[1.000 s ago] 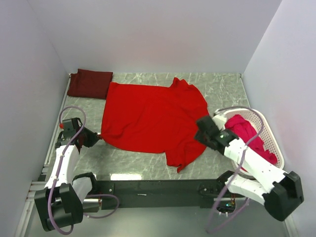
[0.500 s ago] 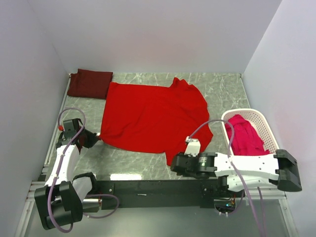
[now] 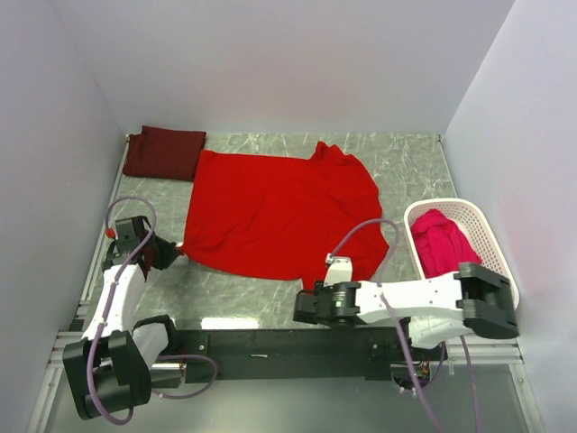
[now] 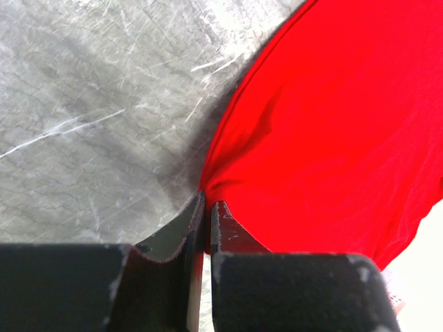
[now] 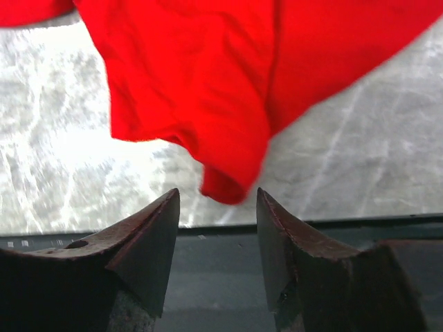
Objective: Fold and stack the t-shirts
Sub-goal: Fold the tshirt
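The red t-shirt [image 3: 279,216] is lying spread across the table [image 3: 406,162] in your top view, with a folded maroon t-shirt [image 3: 162,152] sitting at the far left corner and a pinkish-red t-shirt [image 3: 442,244] filling the white basket [image 3: 491,244]. In your left wrist view, the left gripper [image 4: 206,207] is pinching the red t-shirt's edge, jaws nearly together. In your right wrist view, the right gripper [image 5: 217,195] is standing wide apart and holding nothing, with 1 loose corner showing between its jaws.
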`<move>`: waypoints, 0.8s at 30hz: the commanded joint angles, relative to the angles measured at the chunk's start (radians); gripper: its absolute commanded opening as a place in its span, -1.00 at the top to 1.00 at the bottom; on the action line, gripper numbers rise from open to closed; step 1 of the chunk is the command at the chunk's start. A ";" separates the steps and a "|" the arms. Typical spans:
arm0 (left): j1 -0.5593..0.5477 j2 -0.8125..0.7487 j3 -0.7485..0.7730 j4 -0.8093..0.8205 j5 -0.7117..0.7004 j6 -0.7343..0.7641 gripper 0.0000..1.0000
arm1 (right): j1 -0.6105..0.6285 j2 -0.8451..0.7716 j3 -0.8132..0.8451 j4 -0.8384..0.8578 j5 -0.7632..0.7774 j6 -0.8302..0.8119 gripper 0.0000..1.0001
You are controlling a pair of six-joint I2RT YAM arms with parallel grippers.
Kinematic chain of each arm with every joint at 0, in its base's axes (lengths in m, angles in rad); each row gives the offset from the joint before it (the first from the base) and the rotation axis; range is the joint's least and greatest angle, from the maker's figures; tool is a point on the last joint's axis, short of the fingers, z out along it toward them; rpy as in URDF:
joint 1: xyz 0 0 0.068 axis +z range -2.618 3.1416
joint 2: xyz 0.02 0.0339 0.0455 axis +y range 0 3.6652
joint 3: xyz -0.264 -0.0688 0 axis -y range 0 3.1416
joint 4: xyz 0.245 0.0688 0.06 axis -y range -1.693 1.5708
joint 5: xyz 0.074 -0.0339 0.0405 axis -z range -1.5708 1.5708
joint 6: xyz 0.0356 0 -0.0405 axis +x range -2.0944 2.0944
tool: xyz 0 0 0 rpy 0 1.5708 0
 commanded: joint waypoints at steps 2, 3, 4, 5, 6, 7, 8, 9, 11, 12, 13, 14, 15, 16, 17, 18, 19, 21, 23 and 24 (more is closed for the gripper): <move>0.005 0.005 -0.001 0.036 -0.017 -0.002 0.81 | -0.005 0.106 0.081 0.016 0.078 0.019 -0.07; 0.005 0.007 -0.001 0.036 -0.017 -0.001 0.81 | -0.005 0.120 0.083 0.007 0.072 0.024 -0.04; 0.005 0.007 -0.001 0.037 -0.017 -0.001 0.81 | -0.008 0.140 0.083 0.003 0.070 0.032 -0.03; 0.005 0.008 -0.001 0.037 -0.014 0.001 0.81 | -0.010 0.147 0.080 0.001 0.067 0.041 -0.03; 0.005 0.008 -0.002 0.039 -0.014 0.001 0.81 | -0.015 0.154 0.077 -0.001 0.067 0.045 0.03; 0.005 0.010 -0.002 0.040 -0.012 0.002 0.81 | -0.016 0.160 0.069 -0.002 0.065 0.048 0.06; 0.005 0.011 -0.004 0.040 -0.011 0.002 0.81 | -0.019 0.163 0.065 -0.004 0.072 0.058 0.08; 0.005 0.011 -0.004 0.043 -0.008 0.002 0.81 | -0.022 0.166 0.062 -0.007 0.075 0.058 0.21; 0.005 0.013 -0.004 0.042 -0.009 0.002 0.81 | -0.028 0.174 0.063 -0.024 0.078 0.071 0.39; 0.005 0.015 -0.002 0.042 -0.011 0.004 0.81 | -0.027 0.175 0.065 -0.043 0.085 0.076 0.52; 0.005 0.015 0.001 0.040 -0.012 0.005 0.81 | -0.028 0.174 0.068 -0.056 0.091 0.082 0.59; 0.005 0.013 0.002 0.040 -0.014 0.007 0.82 | -0.028 0.171 0.071 -0.071 0.098 0.093 0.66; 0.005 0.013 0.007 0.037 -0.014 0.007 0.84 | -0.028 0.164 0.074 -0.105 0.105 0.099 0.83; 0.005 0.011 0.010 0.036 -0.014 0.008 0.88 | -0.028 0.148 0.081 -0.126 0.108 0.107 0.92; 0.005 0.013 0.013 0.033 -0.015 0.011 0.89 | -0.027 0.134 0.086 -0.149 0.108 0.116 1.00; 0.005 0.013 0.022 0.027 -0.017 0.014 0.91 | -0.027 0.120 0.089 -0.203 0.116 0.128 1.00; 0.005 0.011 0.027 0.025 -0.017 0.021 0.98 | -0.024 0.079 0.092 -0.233 0.121 0.142 1.00; 0.006 0.005 0.040 0.017 -0.026 0.022 0.99 | -0.022 -0.002 0.100 -0.325 0.134 0.176 1.00; 0.005 0.001 0.051 0.013 -0.031 0.027 0.99 | -0.022 -0.053 0.120 -0.384 0.173 0.194 1.00; 0.005 -0.002 0.060 0.013 -0.034 0.028 0.99 | -0.025 -0.091 0.159 -0.430 0.190 0.191 1.00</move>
